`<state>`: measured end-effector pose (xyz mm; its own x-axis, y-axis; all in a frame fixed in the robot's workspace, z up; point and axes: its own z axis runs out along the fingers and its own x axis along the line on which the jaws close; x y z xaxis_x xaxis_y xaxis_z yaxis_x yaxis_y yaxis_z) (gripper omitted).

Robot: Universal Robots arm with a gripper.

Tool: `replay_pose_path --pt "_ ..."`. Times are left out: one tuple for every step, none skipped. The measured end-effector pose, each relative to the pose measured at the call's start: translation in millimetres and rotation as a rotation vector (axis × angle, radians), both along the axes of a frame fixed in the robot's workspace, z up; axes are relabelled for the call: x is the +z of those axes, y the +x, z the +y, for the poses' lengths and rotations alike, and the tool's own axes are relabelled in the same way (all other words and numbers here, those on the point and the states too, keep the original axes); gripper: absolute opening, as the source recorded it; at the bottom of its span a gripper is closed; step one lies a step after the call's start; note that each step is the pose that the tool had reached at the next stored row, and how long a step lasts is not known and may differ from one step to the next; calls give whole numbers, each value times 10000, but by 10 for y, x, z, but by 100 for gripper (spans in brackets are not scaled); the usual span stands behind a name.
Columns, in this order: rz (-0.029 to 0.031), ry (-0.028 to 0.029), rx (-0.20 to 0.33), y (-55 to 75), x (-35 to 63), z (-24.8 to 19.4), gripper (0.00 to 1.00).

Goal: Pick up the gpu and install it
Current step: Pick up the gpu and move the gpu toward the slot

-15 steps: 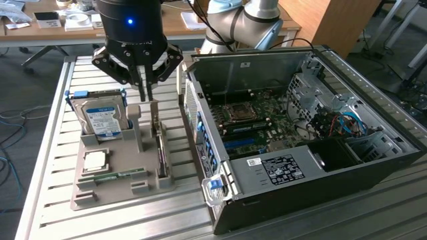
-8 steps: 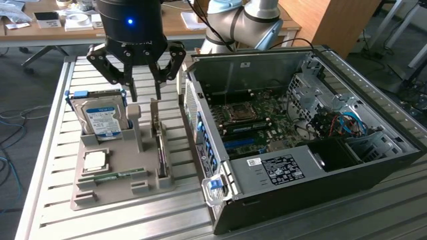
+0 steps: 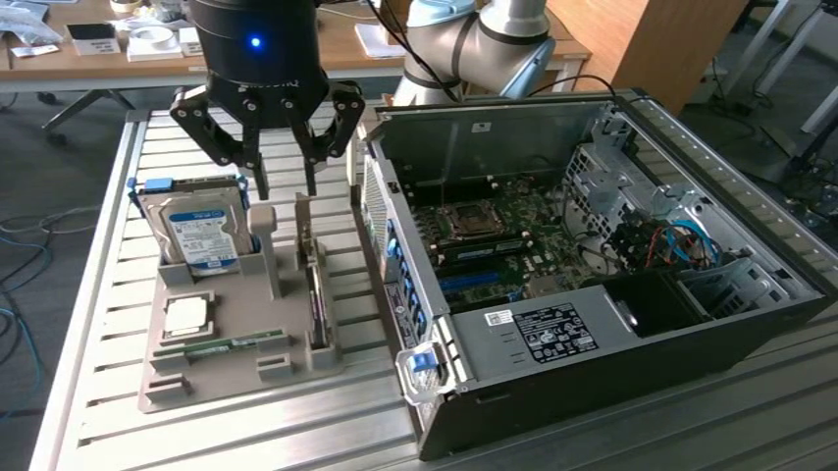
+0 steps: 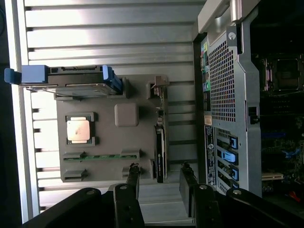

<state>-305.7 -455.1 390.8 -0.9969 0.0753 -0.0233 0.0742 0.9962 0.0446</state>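
The gpu (image 3: 316, 299) stands on its edge in a slot of the grey holder tray (image 3: 249, 368), on the side nearest the computer case. It looks like a thin dark card with a pale bracket end. My gripper (image 3: 287, 186) hangs above the gpu, open, with nothing held. In the wrist view the gpu (image 4: 160, 154) appears as a narrow dark strip, and its near end lies in line with the gap of my gripper (image 4: 160, 170). The two black fingers (image 4: 133, 183) stand on either side of that line, apart from the card.
A silver hard drive (image 3: 203, 231) with a blue-white label stands upright in the tray, with a CPU (image 3: 187, 314) and a green memory stick (image 3: 223, 346) beside it. The open computer case (image 3: 615, 324) with its motherboard (image 3: 504, 231) lies on the exterior view's right, close to the tray.
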Motion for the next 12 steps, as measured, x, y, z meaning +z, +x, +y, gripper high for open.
replay_pose_path --pt "0 0 0 0 0 0 47" --pt "0 0 0 0 0 0 47" --pt "0 0 0 0 -2 0 47" --pt "-1 2 0 0 -6 0 47" --pt "0 0 0 0 -11 0 47" --pt "0 0 1 0 -17 0 47" --pt "0 0 0 0 -25 0 47" --pt "0 0 0 0 -32 0 47" --pt "0 1 0 0 -40 0 47" --pt "0 0 0 0 -46 0 47" --pt "1 0 0 0 -48 0 47" --pt "2 -1 0 0 -48 0 47"
